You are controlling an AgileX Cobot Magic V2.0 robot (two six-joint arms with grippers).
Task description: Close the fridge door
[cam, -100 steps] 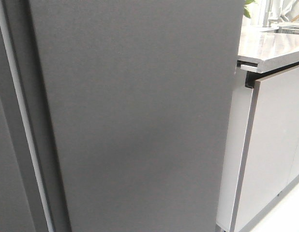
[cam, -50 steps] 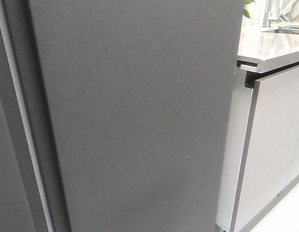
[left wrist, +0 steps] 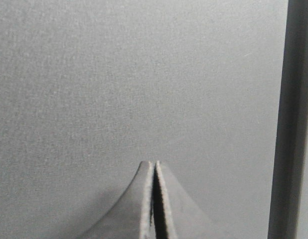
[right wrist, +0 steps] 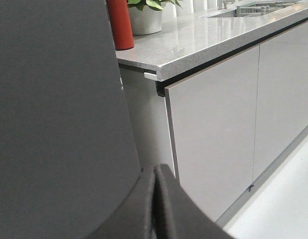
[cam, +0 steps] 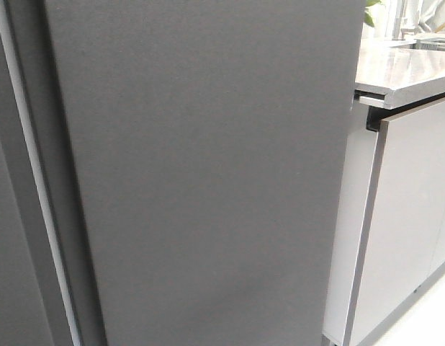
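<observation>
The fridge door [cam: 208, 173] fills most of the front view, its free edge no nearer the pale cabinet [cam: 402, 216] than a second ago — not moving, likely almost home. Left gripper [left wrist: 154, 167] points squarely at the panel, fingers pressed together; right gripper [right wrist: 156, 172] likewise pinched — holding nothing.

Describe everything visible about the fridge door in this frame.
The fridge door is a tall, flat, matte dark-grey panel with a fine grainy texture and no visible handle. It fills most of the front view, upright, its right edge meeting the pale cabinet under the countertop. The shut left gripper points at its face; contact cannot be confirmed. Its inner face is not visible.
</observation>
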